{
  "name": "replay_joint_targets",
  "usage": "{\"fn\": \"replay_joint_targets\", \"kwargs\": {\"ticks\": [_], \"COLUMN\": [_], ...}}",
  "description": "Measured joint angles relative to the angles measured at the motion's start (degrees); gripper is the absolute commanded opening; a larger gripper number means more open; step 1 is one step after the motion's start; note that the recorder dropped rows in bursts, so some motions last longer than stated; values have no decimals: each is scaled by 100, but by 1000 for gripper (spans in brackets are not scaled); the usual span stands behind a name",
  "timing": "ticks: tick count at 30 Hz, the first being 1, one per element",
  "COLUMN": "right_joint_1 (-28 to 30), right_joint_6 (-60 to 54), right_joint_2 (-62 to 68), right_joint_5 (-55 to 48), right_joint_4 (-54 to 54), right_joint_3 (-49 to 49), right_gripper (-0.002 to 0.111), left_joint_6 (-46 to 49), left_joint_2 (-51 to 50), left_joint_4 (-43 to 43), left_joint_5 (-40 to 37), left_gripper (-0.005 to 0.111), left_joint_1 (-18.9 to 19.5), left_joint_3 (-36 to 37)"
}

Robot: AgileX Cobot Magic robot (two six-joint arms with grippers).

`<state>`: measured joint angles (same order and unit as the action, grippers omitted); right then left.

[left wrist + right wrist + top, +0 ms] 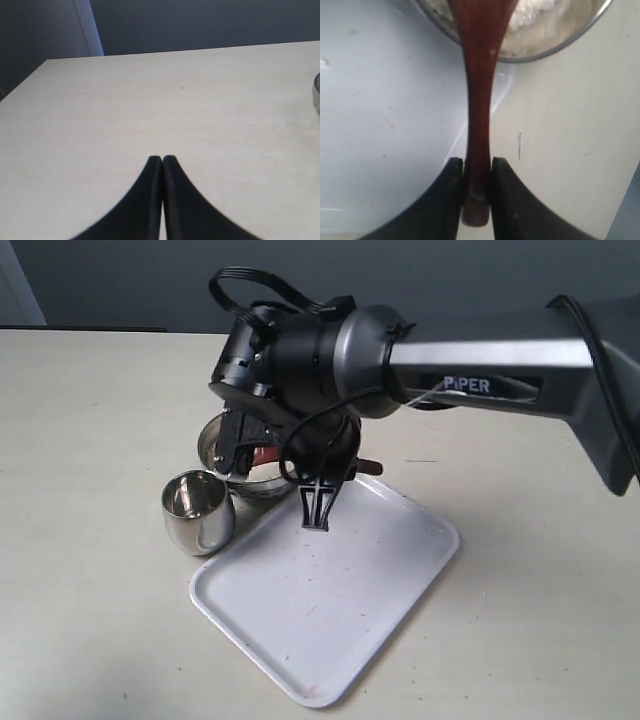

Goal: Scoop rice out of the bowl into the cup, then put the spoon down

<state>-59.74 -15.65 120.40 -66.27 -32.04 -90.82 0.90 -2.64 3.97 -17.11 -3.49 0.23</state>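
Observation:
My right gripper [318, 512] [477, 162] is shut on the slim handle of the dark reddish-brown spoon [479, 100], close to the handle's end. The spoon's head reaches over the steel bowl [560, 47] and its white rice [535, 12]. In the exterior view the arm hides most of the bowl [213, 440], and only reddish bits of the spoon [266, 455] show. The small steel cup [198, 510] stands upright just in front of the bowl, left of the gripper. My left gripper [162, 159] is shut on nothing over bare table, out of the exterior view.
A white rectangular tray [330, 600] [380, 100] lies right of the cup, its corner beneath the right gripper. The pale table [90, 440] extends on all sides. A sliver of steel rim [317, 92] shows at the edge of the left wrist view.

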Motion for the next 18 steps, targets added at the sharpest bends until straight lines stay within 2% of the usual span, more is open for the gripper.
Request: {"fn": "replay_joint_targets", "kwargs": {"ticks": [10,18], "right_joint_1": [-329,-495], "right_joint_6": [290,473], "right_joint_2": [0,0], "right_joint_5": [-118,-204], "right_joint_4": [70,-393], "right_joint_3": [0,0], "right_gripper": [-1,-1], "left_joint_6": [0,0], "left_joint_2": [0,0], "left_joint_4": [0,0], "left_joint_5": [0,0], "left_gripper": [1,1], "left_joint_1": [0,0], "left_joint_3": [0,0]}}
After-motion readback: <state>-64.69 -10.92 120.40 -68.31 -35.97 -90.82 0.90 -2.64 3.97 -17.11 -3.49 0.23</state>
